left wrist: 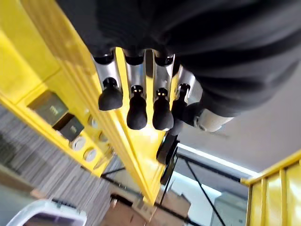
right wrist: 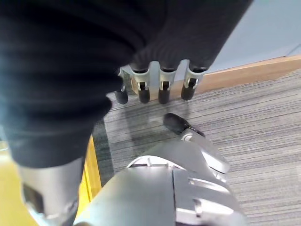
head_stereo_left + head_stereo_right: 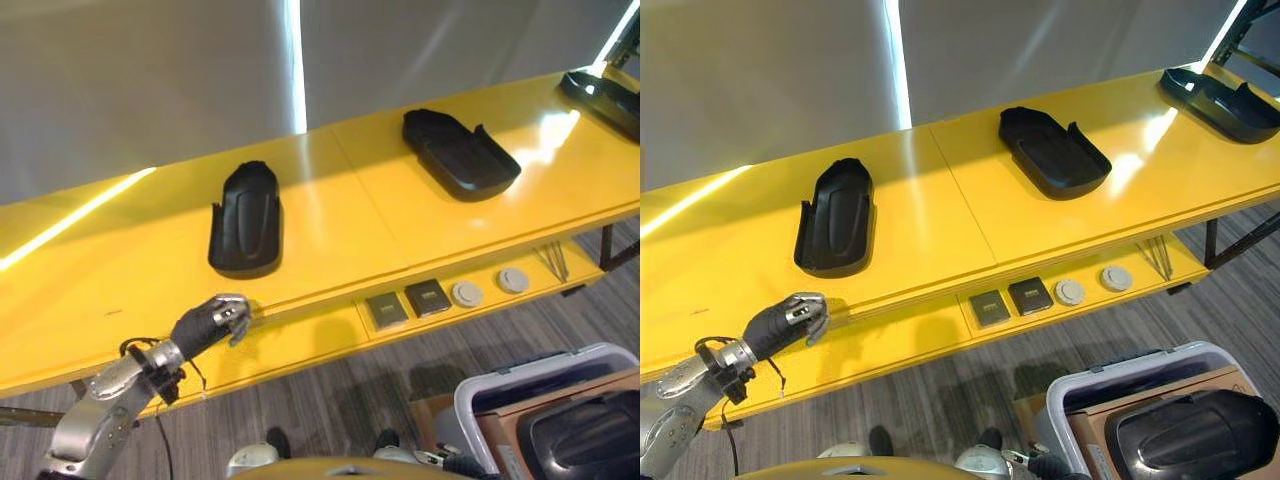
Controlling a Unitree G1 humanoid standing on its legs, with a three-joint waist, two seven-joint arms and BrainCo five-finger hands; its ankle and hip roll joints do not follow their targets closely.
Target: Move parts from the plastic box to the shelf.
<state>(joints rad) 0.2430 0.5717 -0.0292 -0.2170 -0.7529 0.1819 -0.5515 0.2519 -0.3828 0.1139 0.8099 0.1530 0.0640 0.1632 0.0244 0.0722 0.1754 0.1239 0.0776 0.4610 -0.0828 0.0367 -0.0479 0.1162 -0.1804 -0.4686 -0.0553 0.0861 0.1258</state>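
Your next black moulded plastic part [image 3: 1195, 432] lies in the grey plastic box [image 3: 1077, 400] at lower right, nearer your right hand [image 2: 155, 87], which hangs relaxed and empty; your left hand [image 3: 212, 322], fingers nearly closed, rests far off at the yellow shelf [image 3: 350, 215] edge.

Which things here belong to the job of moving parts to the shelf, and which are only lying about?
For the job:
- three black parts on the shelf: one, one, one
- plastic box with a black part
- left hand, nearly closed, empty
- right hand, empty

Lying about:
- two dark squares
- two white discs
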